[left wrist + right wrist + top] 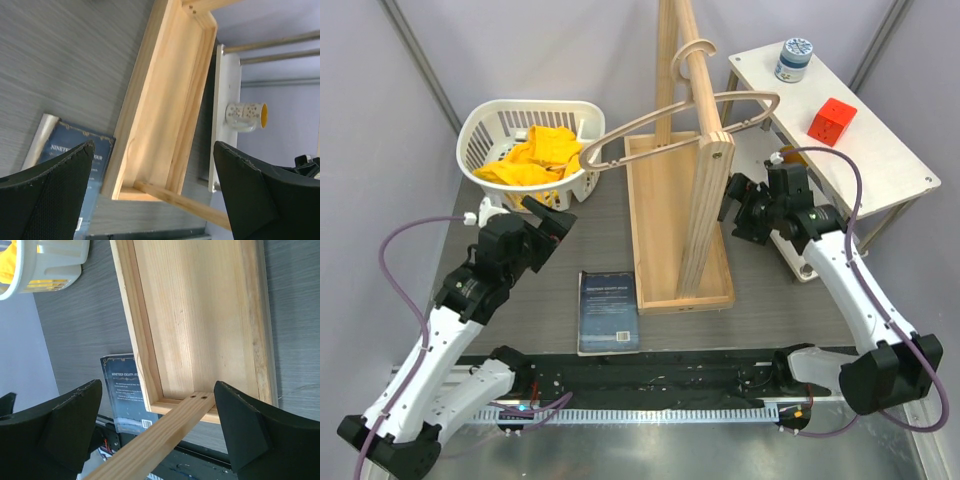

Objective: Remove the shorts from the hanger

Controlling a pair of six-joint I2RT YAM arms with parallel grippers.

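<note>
The yellow shorts [535,155] lie crumpled inside the white basket [485,125] at the back left, and a corner of the shorts [5,262] shows in the right wrist view. The bare light-wood hanger [665,118] hangs by its hook on the rack's top rail, with nothing on it. My left gripper [555,213] hovers open just in front of the basket, empty; in its own view the left gripper [153,145] faces the rack's tray. My right gripper [736,208] stands open and empty to the right of the rack's post, and the right gripper [157,384] looks down at the tray.
The upright wooden rack with tray base [665,250] stands mid-table. A dark blue book [609,310] lies to its near left. A white side table [890,165] at the right carries a red cube [832,120] and a jar [794,58]; a mug [245,116] sits beneath.
</note>
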